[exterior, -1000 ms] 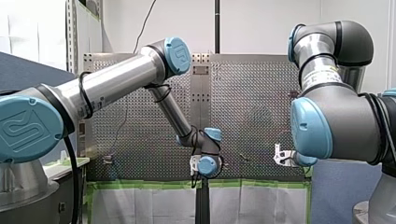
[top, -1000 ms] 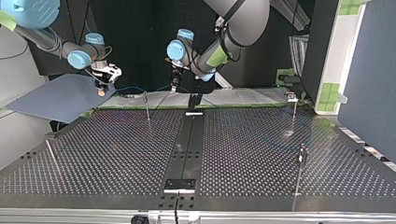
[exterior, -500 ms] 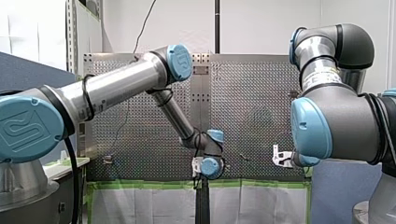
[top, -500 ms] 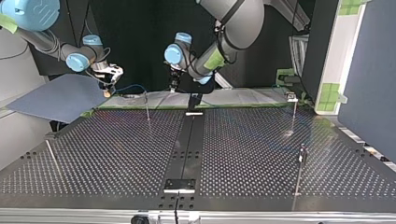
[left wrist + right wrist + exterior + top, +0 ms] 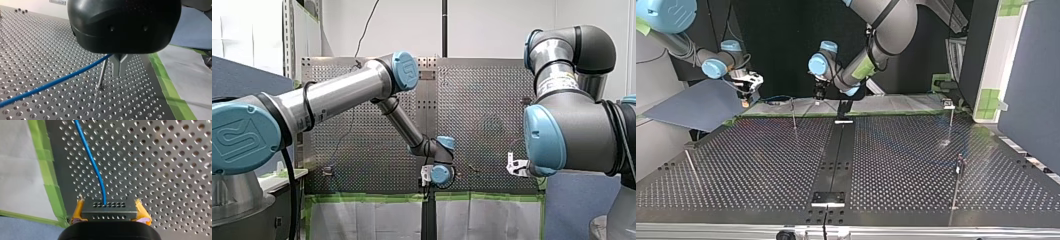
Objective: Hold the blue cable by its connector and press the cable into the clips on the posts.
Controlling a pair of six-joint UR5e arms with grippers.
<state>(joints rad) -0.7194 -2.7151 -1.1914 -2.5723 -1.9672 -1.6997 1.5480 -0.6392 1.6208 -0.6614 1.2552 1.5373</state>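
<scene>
Nearest on the table (image 5: pixel 886 165), a near post (image 5: pixel 954 187) stands alone at the right. No cable (image 5: pixel 57 81) shows in its clip (image 5: pixel 960 160), and there is no container anywhere. At the far edge, my left gripper (image 5: pixel 119 65) hangs just beside a far post (image 5: pixel 102 75), its metal fingers (image 5: pixel 117 66) drawn together. The cable runs up to their root, but I cannot tell whether they pinch it. Likely it guides the line toward that post. At the top view's left, my right gripper (image 5: pixel 110 208) clamps the connector (image 5: pixel 109 214) between yellow pads (image 5: pixel 78 210). I judge it steadies that end so the cable can be pressed down.
</scene>
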